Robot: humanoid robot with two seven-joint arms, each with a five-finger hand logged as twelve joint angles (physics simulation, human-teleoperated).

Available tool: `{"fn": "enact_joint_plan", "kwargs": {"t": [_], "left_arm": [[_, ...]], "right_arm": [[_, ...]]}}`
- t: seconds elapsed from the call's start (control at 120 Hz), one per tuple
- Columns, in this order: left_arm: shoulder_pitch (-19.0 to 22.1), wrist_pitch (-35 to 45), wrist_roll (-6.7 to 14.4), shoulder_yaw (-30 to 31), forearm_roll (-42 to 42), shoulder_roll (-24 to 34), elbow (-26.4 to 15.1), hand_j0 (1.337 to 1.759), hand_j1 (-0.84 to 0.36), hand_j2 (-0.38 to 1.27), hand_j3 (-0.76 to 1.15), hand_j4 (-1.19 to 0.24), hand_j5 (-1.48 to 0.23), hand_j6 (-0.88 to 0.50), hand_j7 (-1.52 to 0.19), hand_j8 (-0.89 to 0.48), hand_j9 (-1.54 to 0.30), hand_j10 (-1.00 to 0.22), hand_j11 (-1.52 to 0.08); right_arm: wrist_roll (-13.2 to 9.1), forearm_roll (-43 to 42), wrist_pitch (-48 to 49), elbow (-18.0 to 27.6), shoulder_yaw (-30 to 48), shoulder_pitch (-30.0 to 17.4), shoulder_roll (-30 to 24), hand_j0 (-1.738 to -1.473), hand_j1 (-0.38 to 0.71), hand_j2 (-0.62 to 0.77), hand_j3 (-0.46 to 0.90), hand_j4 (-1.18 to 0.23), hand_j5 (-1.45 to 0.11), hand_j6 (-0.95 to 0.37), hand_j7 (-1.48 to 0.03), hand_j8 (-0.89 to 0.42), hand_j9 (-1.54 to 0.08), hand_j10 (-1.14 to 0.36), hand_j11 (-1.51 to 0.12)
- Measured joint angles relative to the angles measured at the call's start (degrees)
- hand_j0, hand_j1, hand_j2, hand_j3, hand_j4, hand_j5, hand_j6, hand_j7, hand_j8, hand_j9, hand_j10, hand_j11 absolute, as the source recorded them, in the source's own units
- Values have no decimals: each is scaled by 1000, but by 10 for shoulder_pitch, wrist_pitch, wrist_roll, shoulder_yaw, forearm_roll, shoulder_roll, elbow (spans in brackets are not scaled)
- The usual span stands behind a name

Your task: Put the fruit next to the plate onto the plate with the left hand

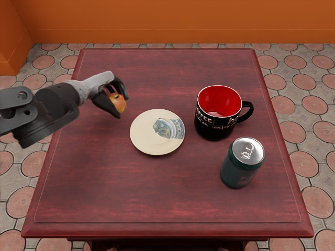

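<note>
While the left hand (109, 98) clasps the fruit (119, 105) (red and yellow), closed around it, plate (142, 135) nearby

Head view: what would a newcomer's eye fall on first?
The left hand, reaching in from the left edge, is closed around a small reddish-yellow fruit just left of the cream plate. To the plate's right stand a black mug with a red inside and a green can.

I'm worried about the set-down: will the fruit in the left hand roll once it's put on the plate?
Probably a little: the fruit looks round, and the plate looks shallow, so its rim may barely stop it. It seems firm, since the fingers of the left hand curl around it with no visible dent.
</note>
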Motion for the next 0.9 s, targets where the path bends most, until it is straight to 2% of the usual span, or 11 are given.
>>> {"fn": "enact_joint_plan", "kwargs": {"t": [0.075,0.108,0.392,0.517,0.592,0.75,0.808,0.9], "left_arm": [[-3,0,0,0,-14,-9,-10,1652,-316,310,0,-690,-977,-449,-966,-362,-962,-576,-948],[-6,1,0,0,-17,-19,-12,1652,-321,362,0,-691,-978,-454,-969,-368,-962,-590,-947],[-16,8,0,0,-55,-85,-15,1652,-294,308,0,-695,-1011,-455,-1004,-372,-988,-592,-968],[-12,8,0,3,-59,-108,17,1651,-313,314,0,-692,-1029,-427,-1019,-342,-998,-563,-978],[-11,7,0,5,-58,-109,39,1651,-297,291,0,-695,-1027,-441,-1019,-358,-998,-572,-978],[2,5,0,6,-54,-146,85,1652,-284,291,0,-695,-1024,-459,-1006,-375,-999,-587,-975],[3,6,0,2,-54,-141,92,1653,-253,245,0,-634,-932,-463,-914,-378,-909,-574,-887],[3,12,0,-7,-53,-141,98,1655,-152,176,0,-501,-723,-392,-711,-338,-709,-449,-693]], "right_arm": [[0,0,0,0,0,0,0,-1658,-349,0,0,0,0,0,0,0,0,0,0],[0,0,0,0,0,0,0,-1658,-349,0,0,0,0,0,0,0,0,0,0],[0,0,0,0,0,0,0,-1658,-349,0,0,0,0,0,0,0,0,0,0],[0,0,0,0,0,1,0,-1658,-349,0,0,0,0,-1,0,0,0,0,0],[0,0,0,0,0,2,0,-1658,-349,0,0,0,0,-1,0,0,0,0,0],[0,0,0,0,0,5,0,-1658,-349,0,0,0,0,-1,0,0,0,0,0],[0,0,0,0,0,5,0,-1658,-349,0,0,0,0,-1,0,0,0,0,0],[0,0,0,0,0,6,0,-1658,-349,0,0,0,0,0,0,0,0,0,0]]}}
